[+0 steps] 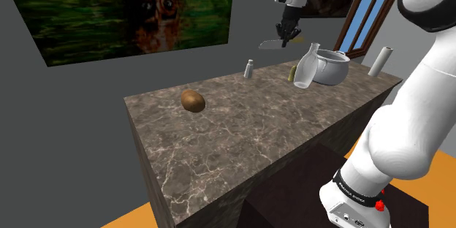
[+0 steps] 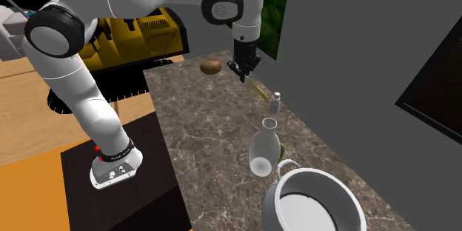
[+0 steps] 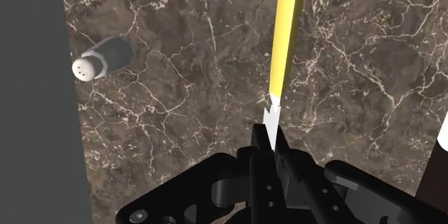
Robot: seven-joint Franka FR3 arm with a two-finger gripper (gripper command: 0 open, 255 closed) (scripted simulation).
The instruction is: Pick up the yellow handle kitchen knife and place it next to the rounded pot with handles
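So I'm holding the yellow-handled knife point(image 3: 286, 36) up in the air right now. My pincer point(image 3: 271, 140) is clamping tight on the pale metal end just behind the handle, so the yellow part is sticking straight out past the fingertips. The marble desk point(image 1: 241, 139) is lying well below the pincer. The white pot point(image 1: 332, 66) is sitting down there, well apart from it, and a little shaker point(image 3: 100, 59) is standing off to one side of the knife.
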